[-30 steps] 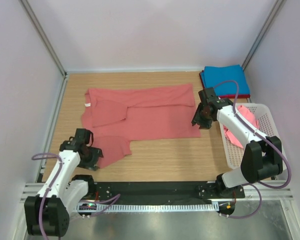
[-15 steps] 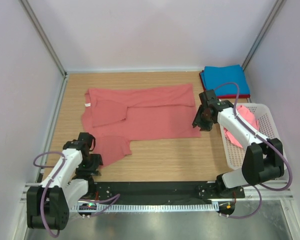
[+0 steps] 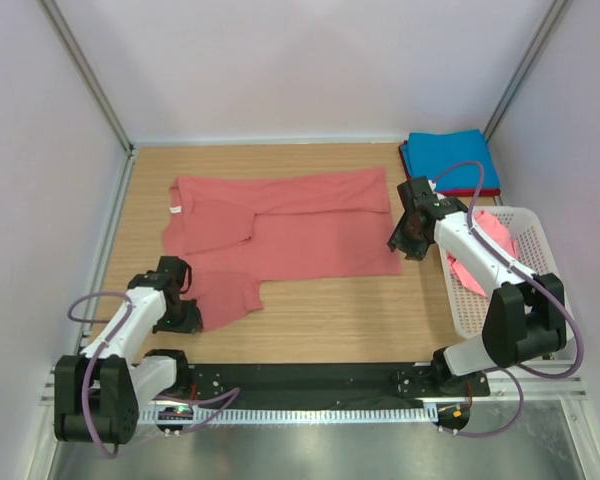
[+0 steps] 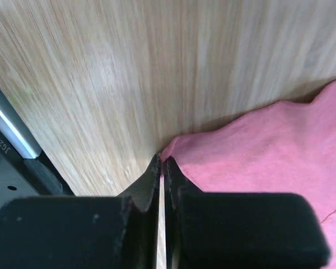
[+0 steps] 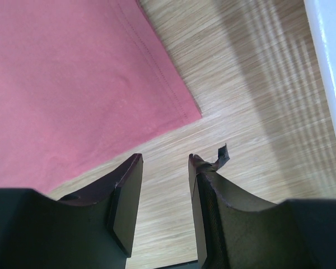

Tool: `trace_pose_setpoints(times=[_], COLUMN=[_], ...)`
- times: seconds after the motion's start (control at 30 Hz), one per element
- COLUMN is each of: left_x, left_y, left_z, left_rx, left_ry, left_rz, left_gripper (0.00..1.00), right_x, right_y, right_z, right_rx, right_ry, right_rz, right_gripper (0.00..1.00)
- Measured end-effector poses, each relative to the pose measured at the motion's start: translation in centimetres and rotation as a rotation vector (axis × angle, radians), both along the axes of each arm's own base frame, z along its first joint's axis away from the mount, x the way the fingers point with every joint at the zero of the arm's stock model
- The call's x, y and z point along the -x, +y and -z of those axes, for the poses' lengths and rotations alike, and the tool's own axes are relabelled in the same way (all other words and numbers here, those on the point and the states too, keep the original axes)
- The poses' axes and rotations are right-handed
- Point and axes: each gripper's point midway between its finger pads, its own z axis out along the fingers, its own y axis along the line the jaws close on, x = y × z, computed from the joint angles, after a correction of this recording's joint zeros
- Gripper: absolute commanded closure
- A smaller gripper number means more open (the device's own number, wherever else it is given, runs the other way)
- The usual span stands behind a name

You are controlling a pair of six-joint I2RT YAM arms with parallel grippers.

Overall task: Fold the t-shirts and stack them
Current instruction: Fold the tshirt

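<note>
A salmon-pink t-shirt (image 3: pixel 290 225) lies spread flat on the wooden table, with one sleeve (image 3: pixel 225 293) folded out toward the near left. My left gripper (image 3: pixel 193 317) is low at that sleeve's near corner. In the left wrist view its jaws are shut (image 4: pixel 162 159), and the tip of the pink sleeve corner (image 4: pixel 257 151) is pinched between the fingertips. My right gripper (image 3: pixel 397 244) hovers just past the shirt's near right hem corner (image 5: pixel 185 109). It is open (image 5: pixel 165 159) over bare wood with nothing between its fingers.
Folded blue t-shirts on a red one (image 3: pixel 452 160) are stacked at the back right. A white basket (image 3: pixel 480 310) holding a pink garment (image 3: pixel 485 240) stands along the right edge, close to my right arm. Metal frame posts and walls enclose the table.
My left gripper has gone from open to shut at the sleeve's corner, after shifting slightly along the near left edge. The right gripper has barely moved.
</note>
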Motion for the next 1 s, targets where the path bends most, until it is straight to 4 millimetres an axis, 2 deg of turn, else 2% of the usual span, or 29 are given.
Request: trace_pose_setpoints(times=[0.23,0.4,0.6,0.83,1.0], left_x=[-1.8,-2.7,-2.7,-2.8,-3.5], left_y=[1.7,2.1,2.2,2.2,2.1], left_z=[-2.2,-3.8,-4.3,-4.6,-5.3], left_rx=[-0.094,-0.121,-0.124,-0.124,-0.123], left_ry=[-0.060,-0.097,-0.091,-0.094,-0.115], left_rz=[0.000,0.009,0.008,0.008,0.007], left_gripper=[1.00,1.00,1.00,1.00,1.00], right_x=[-0.2,0.1,1.3,0.7,0.4], right_y=[-0.3,-0.5,-0.9,-1.2,-1.6], right_z=[0.9,2.0,4.4,7.0,8.2], right_rx=[0.017,0.024,0.037,0.069,0.095], right_ry=[0.025,0.045,0.097,0.130,0.138], right_rz=[0.046,0.072,0.131,0.181,0.208], right_gripper=[0.55,0.54,0.53,0.54,0.54])
